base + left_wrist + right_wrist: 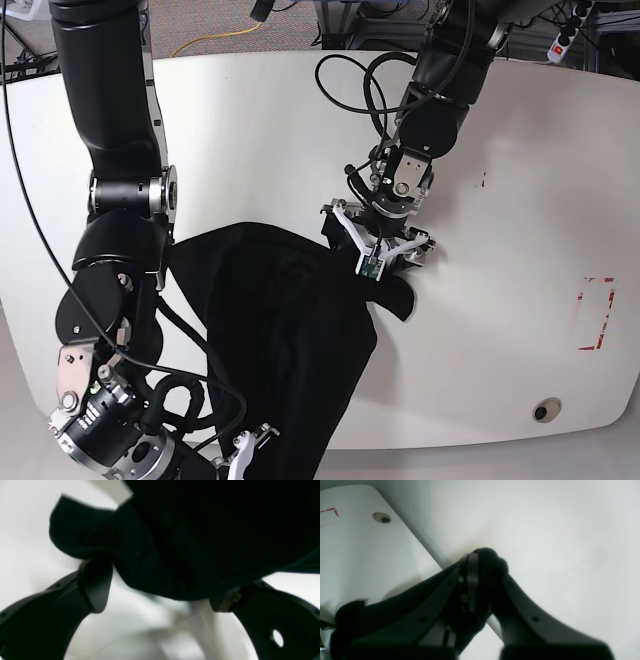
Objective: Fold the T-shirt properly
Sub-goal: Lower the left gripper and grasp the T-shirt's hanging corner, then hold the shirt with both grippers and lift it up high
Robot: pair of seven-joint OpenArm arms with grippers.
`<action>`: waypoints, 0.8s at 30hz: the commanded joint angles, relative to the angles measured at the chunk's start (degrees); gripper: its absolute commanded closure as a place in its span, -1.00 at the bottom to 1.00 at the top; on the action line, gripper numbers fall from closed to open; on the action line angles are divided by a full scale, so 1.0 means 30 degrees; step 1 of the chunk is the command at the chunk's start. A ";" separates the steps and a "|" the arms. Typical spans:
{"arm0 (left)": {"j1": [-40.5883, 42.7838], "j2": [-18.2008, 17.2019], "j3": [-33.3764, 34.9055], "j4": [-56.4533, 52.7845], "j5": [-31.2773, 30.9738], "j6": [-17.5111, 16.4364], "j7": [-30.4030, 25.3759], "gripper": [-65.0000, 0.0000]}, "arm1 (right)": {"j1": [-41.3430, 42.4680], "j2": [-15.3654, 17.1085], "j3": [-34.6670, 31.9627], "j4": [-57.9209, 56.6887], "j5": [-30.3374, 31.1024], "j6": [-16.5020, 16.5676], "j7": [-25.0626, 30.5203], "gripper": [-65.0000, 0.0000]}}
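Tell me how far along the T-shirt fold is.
Early. Nothing looks folded: the T-shirt lies crumpled on the table, trailing over the near edge. In hand: the right gripper is shut on cloth; the left gripper is open at a bunched edge. Spreading and all folds remain.

I find no legible text, label, brand or number in any view; the only sign is a red corner outline [597, 313] marked on the white table [500, 180].
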 commanded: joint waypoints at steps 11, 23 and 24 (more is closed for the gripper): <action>-0.0617 0.0361 -0.0186 -0.0257 0.0150 0.0101 -0.0379 1.00 | 0.0760 0.0429 0.0135 0.0240 0.0103 -0.0129 0.0510 1.00; 0.0789 0.0186 -0.2853 0.4900 0.0267 0.0013 0.0383 1.00 | 0.0731 0.1543 0.0955 0.0240 0.0074 -0.0304 0.0568 1.00; 0.0819 -0.0020 -0.3028 0.5340 0.0267 0.0013 0.0647 1.00 | 0.0731 0.1660 0.1072 0.0210 0.0074 -0.0304 0.0568 1.00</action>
